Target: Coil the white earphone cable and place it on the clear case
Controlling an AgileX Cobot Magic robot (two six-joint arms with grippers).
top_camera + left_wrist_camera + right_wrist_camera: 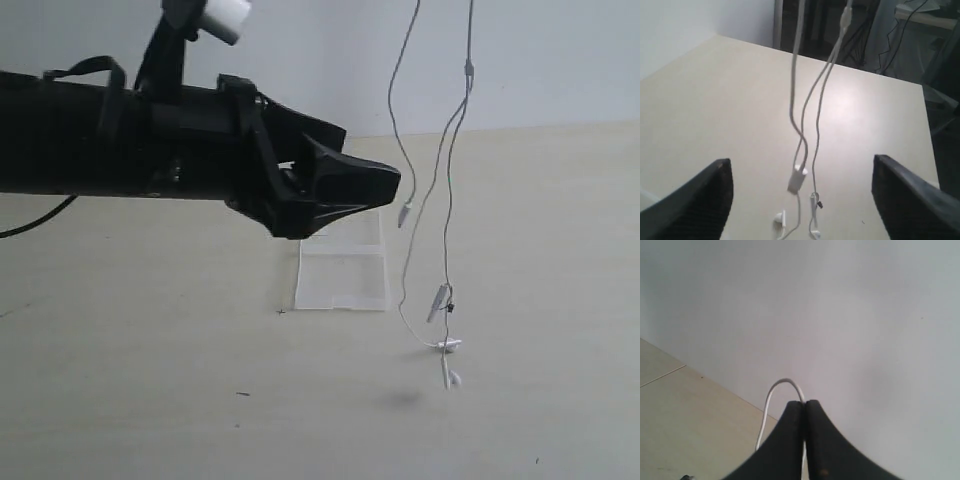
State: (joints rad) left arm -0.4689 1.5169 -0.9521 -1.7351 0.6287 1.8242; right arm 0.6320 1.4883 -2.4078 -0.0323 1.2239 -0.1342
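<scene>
The white earphone cable (447, 160) hangs in long strands from above the exterior view's top edge. Its two earbuds (450, 346) hang above the table at the right. A loose end with a small plug (405, 213) dangles beside the strands. My right gripper (805, 404) is shut on a loop of the cable (781, 383) high up and is out of the exterior view. My left gripper (385, 184) hovers left of the strands, over the clear case (341, 268). In the left wrist view it (802, 165) is open, with the cable (816, 100) hanging beyond its fingers (715, 197).
The beige table (150, 350) stretches to a pale wall at the back. My left arm (120, 140) crosses the upper left of the exterior view. Beyond the table's far edge, the left wrist view shows dark stands and cables (875, 35).
</scene>
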